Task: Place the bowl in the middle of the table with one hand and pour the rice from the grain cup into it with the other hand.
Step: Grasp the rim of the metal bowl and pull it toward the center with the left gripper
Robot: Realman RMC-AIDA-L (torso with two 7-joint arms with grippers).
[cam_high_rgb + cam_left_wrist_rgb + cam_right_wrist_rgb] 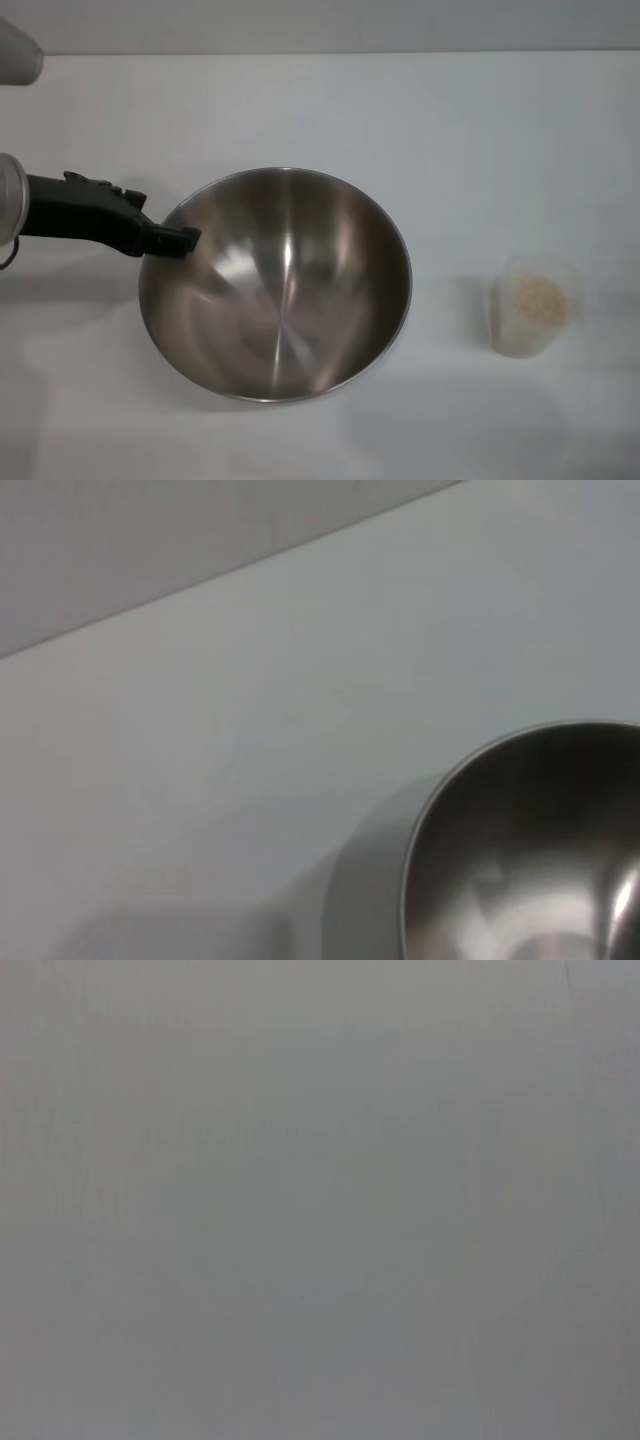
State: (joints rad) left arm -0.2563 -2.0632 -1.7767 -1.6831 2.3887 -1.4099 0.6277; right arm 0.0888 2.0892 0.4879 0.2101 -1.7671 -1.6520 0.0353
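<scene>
The large steel bowl stands on the white table near its middle. My left gripper reaches in from the left and its black fingers are open over the bowl's left rim. The left wrist view shows part of the bowl, but not my fingers. The small translucent grain cup stands upright to the right of the bowl, apart from it, with pale rice inside. My right gripper is out of view; the right wrist view shows only a plain grey surface.
The table's far edge runs along the top of the head view. A grey part of my left arm sits at the left border.
</scene>
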